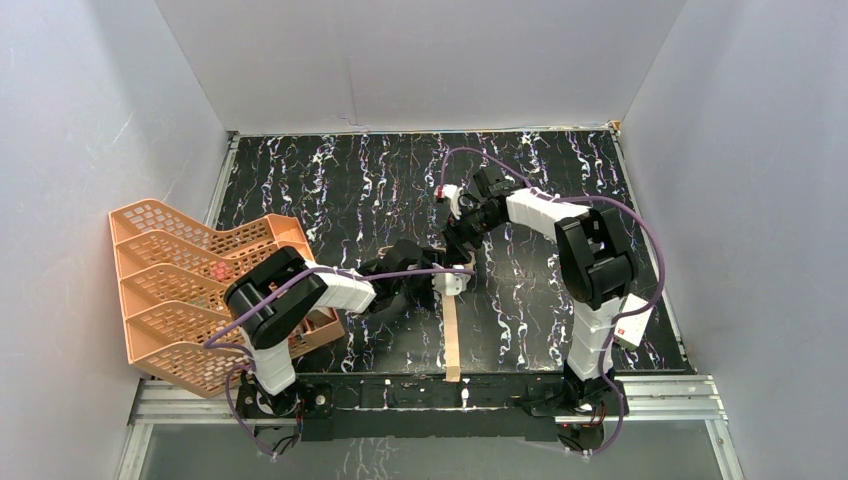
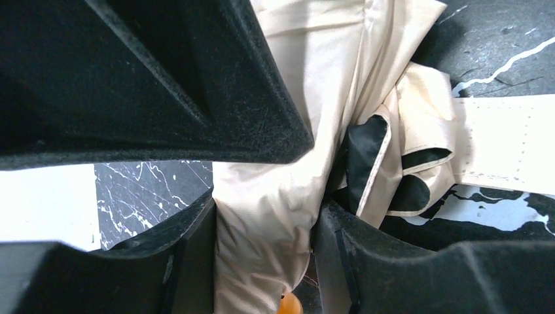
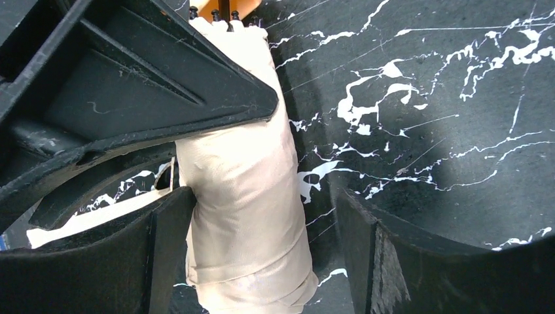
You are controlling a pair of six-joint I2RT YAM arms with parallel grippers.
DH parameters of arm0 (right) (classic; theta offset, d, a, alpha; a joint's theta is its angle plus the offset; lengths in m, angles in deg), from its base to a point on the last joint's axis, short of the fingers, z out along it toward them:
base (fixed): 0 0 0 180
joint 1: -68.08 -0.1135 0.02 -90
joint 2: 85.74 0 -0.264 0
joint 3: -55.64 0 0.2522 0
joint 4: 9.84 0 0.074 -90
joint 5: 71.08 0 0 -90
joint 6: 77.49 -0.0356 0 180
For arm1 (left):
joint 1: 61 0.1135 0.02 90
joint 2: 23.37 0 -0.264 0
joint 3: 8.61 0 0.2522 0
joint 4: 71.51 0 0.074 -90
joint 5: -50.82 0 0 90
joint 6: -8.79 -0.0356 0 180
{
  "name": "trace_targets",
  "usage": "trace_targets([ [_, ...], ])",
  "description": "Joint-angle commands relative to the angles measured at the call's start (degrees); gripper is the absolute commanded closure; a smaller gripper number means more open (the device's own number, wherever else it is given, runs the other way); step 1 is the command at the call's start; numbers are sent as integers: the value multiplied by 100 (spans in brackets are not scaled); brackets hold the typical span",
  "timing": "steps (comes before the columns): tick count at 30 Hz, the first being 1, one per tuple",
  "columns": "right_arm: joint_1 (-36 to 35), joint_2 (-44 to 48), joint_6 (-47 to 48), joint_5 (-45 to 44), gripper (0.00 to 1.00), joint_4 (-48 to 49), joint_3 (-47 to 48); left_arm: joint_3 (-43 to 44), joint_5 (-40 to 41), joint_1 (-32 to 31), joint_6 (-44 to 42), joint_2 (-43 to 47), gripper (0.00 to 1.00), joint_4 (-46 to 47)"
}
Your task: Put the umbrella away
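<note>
Gripping: the left jaws are clamped on the umbrella, partly closed around its bunched tan cloth.
Left jaws, contact: the cloth is pinched between the left finger and the right one. It narrows and creases where it is squeezed. Loose folds showing the black lining spill out just beside the grip.
Right jaws: these stand wide and are not clamped on anything. The rolled part of the umbrella lies in the gap between them.
Right jaws, contact: the finger over the top of the roll is one of the left jaws. The right jaws' left finger sits against the roll's side. Bare bench shows between the roll and the right jaws' right finger.
Umbrella, place: it is folded and lies on the bench near the middle, a little toward the near side, where the tips of the two arms meet.
Strap: the flat tan strap runs from the umbrella toward the near edge of the bench and lies flat on it.
Rib tips: small black tips stick out at the far end of the roll in the right wrist view.
Rack: the orange mesh rack stands at the left edge of the bench, well apart from the umbrella, partly behind the left arm.
Right arm: the right arm reaches in from the right toward the middle.
</note>
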Motion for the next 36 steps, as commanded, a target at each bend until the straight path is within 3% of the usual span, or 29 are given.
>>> trace_targets([
  [1, -35, -411, 416, -440, 13, -1018, 89, -158, 396, 70, 95, -272, 97, -368],
  [6, -30, -689, 438, -598, 18, -1330, 157, -142, 507, 65, 117, -319, 95, -224],
  [12, -35, -889, 358, -695, 40, -1400, 247, -209, 701, 64, 174, -241, 89, 17],
  [17, -30, -788, 103, -1177, 66, -922, 120, -225, 616, 70, 375, 16, 68, 49],
  [21, -30, -543, 8, -1553, 79, -326, -196, -169, 385, 70, 720, 385, 53, -152],
  [27, -47, -126, -26, -1956, 81, 716, -864, -123, 2, 68, 1669, 1229, 43, -786],
  [30, -83, -265, 40, -2222, 82, 881, -920, -296, -416, 77, 2081, 1804, 43, -926],
  [36, -331, 122, 234, -3216, 83, 2147, -1744, -820, -365, 166, 2943, 3098, 42, -1271],
])
